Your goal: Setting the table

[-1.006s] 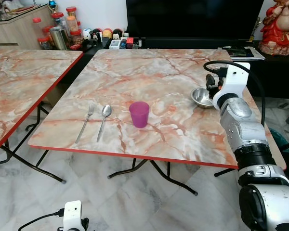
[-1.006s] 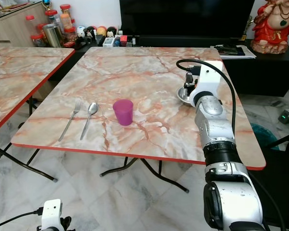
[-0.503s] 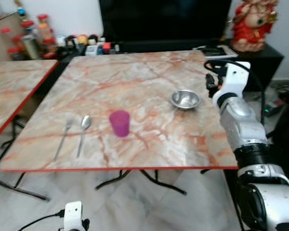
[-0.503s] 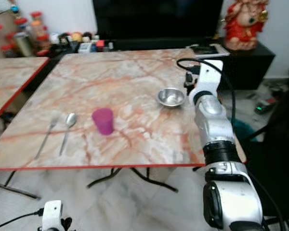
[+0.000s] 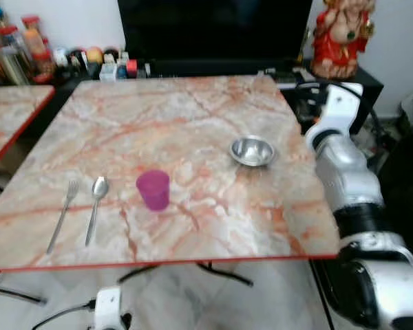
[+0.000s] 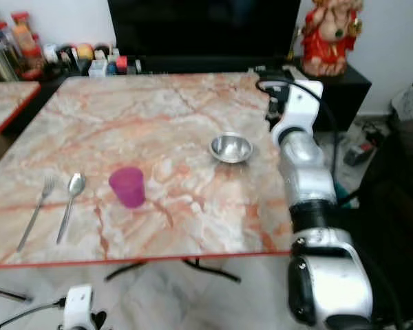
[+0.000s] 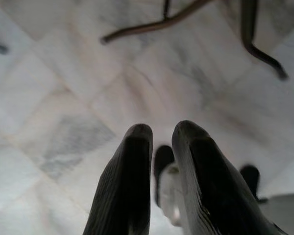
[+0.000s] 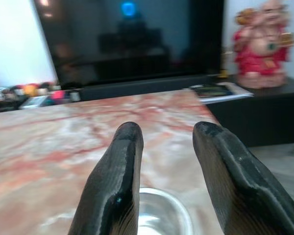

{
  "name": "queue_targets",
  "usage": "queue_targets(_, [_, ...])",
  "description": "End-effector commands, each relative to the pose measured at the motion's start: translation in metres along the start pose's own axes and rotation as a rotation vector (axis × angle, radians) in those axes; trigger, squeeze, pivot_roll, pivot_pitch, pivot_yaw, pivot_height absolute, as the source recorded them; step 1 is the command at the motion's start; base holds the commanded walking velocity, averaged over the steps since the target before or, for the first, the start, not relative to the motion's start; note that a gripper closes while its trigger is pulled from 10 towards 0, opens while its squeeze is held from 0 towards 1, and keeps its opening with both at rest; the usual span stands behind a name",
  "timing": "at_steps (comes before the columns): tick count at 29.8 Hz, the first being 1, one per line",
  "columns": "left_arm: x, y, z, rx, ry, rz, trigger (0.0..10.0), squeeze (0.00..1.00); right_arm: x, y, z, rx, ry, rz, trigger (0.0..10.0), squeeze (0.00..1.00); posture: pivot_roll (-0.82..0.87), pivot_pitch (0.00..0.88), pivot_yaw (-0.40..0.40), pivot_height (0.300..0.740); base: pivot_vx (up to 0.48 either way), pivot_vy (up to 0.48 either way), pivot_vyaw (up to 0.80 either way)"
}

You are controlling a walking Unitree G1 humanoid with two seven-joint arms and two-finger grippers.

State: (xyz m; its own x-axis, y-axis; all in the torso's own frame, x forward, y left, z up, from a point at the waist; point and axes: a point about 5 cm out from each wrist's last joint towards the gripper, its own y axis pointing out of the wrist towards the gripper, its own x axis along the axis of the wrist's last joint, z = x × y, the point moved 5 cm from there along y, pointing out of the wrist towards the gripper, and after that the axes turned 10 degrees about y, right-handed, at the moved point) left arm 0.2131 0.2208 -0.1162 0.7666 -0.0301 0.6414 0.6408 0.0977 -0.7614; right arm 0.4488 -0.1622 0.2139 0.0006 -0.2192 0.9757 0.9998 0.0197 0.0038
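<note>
On the marble-patterned table lie a fork and a spoon side by side near the front left. A purple cup stands upright just right of them. A steel bowl sits near the table's right edge. My right gripper is open and holds nothing; it hovers just beyond that edge, slightly above the bowl. My left gripper hangs idle over the floor, its fingers nearly touching.
A second marble table stands to the left. Behind the table are a black TV on a low black cabinet, a red statue, and jars with small items. Metal table legs cross the tiled floor.
The camera has swung, shifting the whole scene left. My right gripper has drawn back from the bowl toward the table's right edge; the bowl now stands apart from it.
</note>
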Motion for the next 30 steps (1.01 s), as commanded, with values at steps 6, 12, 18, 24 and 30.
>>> queue_targets(6, [-0.0018,-0.0002,-0.002,-0.002,-0.008,0.005,10.0,0.0,0.0122,0.0002,-0.0103,-0.025,0.006,-0.025,10.0,0.0,-0.03,0.0,0.035,0.728,0.26,0.0,0.0])
queue_targets(12, [-0.0028,-0.0005,-0.0015,-0.001,-0.009,0.007,10.0,0.0,0.0111,-0.0006,-0.0066,-0.017,0.014,-0.026,10.0,0.0,-0.02,0.0,0.036,0.728,0.258,0.0,0.0])
queue_targets(18, [-0.0028,-0.0004,-0.002,-0.001,-0.008,0.007,10.0,0.0,0.0096,-0.0005,-0.006,-0.014,0.021,-0.016,10.0,0.0,-0.02,0.0,0.038,0.728,0.259,0.0,0.0])
queue_targets(24, [-0.0024,-0.0003,-0.0019,-0.001,-0.01,0.006,10.0,0.0,0.0081,-0.0004,-0.0049,-0.013,0.038,-0.008,10.0,0.0,-0.02,0.0,0.037,0.728,0.26,0.0,0.0])
queue_targets(30, [-0.0027,-0.0003,-0.0022,-0.001,-0.012,0.008,10.0,0.0,0.0073,-0.0004,-0.0038,-0.009,0.036,-0.004,10.0,0.0,-0.02,0.0,0.036,0.728,0.268,0.0,0.0])
